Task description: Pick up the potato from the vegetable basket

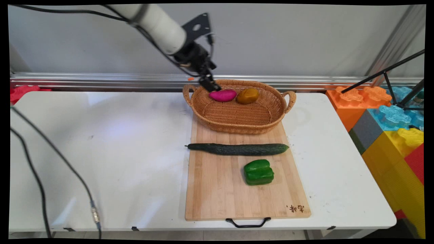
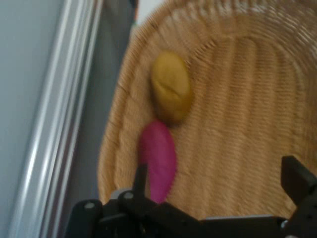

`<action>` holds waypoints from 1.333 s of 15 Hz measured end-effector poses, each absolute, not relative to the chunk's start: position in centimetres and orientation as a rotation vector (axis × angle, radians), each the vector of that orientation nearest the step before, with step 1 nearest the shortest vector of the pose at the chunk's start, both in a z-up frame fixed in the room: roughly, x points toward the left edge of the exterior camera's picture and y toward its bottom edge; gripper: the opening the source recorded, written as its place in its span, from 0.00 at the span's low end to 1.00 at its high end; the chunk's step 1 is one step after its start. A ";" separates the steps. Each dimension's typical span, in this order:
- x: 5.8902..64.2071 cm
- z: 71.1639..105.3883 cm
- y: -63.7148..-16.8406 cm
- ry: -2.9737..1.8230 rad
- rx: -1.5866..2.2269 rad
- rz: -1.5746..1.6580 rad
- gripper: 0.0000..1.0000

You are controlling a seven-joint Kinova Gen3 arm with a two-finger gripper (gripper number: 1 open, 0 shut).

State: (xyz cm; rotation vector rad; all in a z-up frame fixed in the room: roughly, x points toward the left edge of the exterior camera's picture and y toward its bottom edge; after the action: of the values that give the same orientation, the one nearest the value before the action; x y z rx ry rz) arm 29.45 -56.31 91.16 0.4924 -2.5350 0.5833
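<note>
The claw (image 1: 213, 87) hangs at the basket's (image 1: 210, 122) far left rim with its fingers spread wide and nothing between them; one fingertip (image 2: 140, 174) sits right beside the pink, potato-shaped thing (image 1: 222, 95). A brownish-yellow one (image 1: 247, 96) lies just beside the pink one, along the basket's far wall. If the claw bumps the pink piece, I'd guess it could roll into its neighbour, or a finger could snag the wicker. A cucumber (image 1: 237, 149) and green pepper (image 1: 258, 172) lie on the cutting board (image 1: 210, 189), whose near right corner carries burnt-in characters (image 1: 295, 208) I can't read
</note>
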 end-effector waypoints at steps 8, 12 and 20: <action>23.9 85.1 -63.2 -2.501 0.564 0.651 1.00; 22.8 82.0 -65.2 -2.497 0.597 0.640 1.00; 20.8 77.5 -67.1 -2.489 0.629 0.605 1.00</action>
State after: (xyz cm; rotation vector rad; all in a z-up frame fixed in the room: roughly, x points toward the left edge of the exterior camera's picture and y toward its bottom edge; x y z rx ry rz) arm 20.75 -67.10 77.50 0.6293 -2.4886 0.6053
